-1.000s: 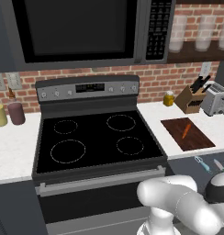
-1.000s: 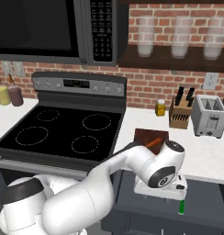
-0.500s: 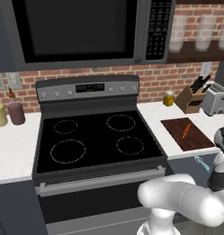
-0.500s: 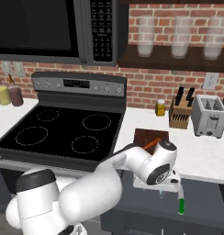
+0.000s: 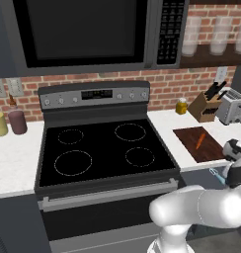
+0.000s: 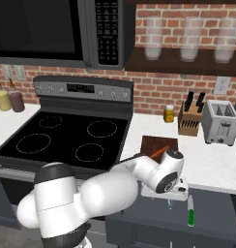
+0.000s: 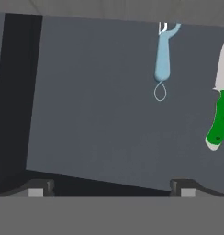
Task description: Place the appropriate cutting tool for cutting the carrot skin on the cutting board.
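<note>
The cutting tool, a light blue peeler (image 7: 163, 55) with a silvery loop at its end, lies flat in an open dark grey drawer (image 7: 100, 105), toward the top right of the hand view. My gripper (image 7: 111, 188) hangs above the drawer floor, open and empty, and its fingertips (image 7: 40, 187) stand wide apart well short of the peeler. From the right base camera the peeler (image 6: 169, 204) lies just below my hand. The cutting board (image 6: 151, 144) lies on the counter right of the stove, with the orange carrot (image 6: 160, 151) on it. Board (image 5: 191, 143) and carrot (image 5: 200, 141) also show from the left.
A green-handled knife (image 7: 218, 119) lies in the drawer right of the peeler. A knife block (image 6: 189, 121) and toaster (image 6: 219, 122) stand at the back of the counter. The black stovetop (image 5: 102, 150) lies to the left, and the counter edge runs above the drawer.
My arm has swung its elbow and the hand has shifted a little above the drawer. The peeler, knife, carrot and board have not moved.
</note>
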